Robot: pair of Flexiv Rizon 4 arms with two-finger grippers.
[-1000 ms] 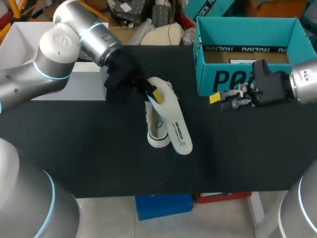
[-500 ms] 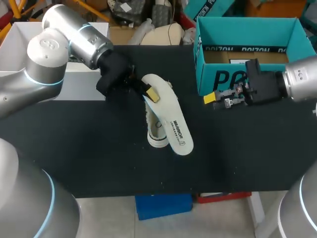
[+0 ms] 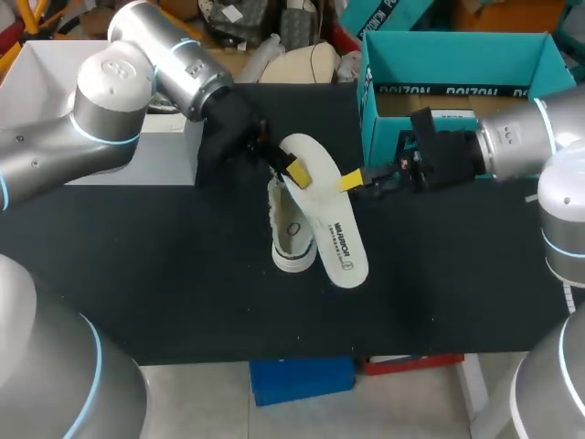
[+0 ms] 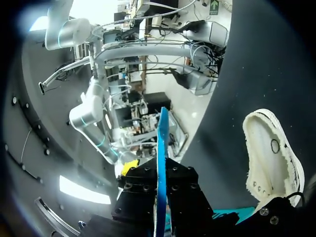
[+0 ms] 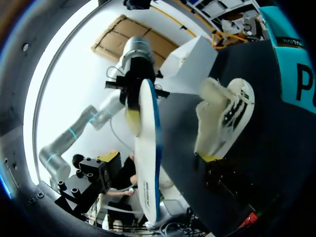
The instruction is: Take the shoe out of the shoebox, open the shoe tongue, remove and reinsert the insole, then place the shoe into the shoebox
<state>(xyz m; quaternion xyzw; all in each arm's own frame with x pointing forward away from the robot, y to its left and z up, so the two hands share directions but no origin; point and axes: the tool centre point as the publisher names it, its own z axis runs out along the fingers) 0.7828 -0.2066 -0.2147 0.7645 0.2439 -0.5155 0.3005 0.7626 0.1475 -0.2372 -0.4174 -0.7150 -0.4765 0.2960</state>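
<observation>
While the insole [image 3: 334, 229] hangs out of the shoe [image 3: 291, 240], the job, as I judge it, is to get a second hold on it before feeding it back in. The left gripper [image 3: 291, 171] is clamped on the insole's far end, one yellow tip flat on its white face. The right gripper [image 5: 161, 158] stands wide open with the insole edge-on between its fingers, neither touching it.

The right fingers should close on the two broad faces, never the rim, and around mid-length so the sheet does not fold. With both ends held, the leading end can be aimed at the shoe's mouth and slid in at a low angle along the footbed.

The insole is a thin, long oval sheet, white on top and blue underneath, and probably bends easily. The shoe is a white canvas low-top with metal eyelets and a rubber band round the sole. It lies mid-table on the black matte table [image 3: 183, 274], just left of the insole's near end, and its soft upper may collapse when pushed. The teal cardboard shoebox [image 3: 393, 151] sits open at the far right.
</observation>
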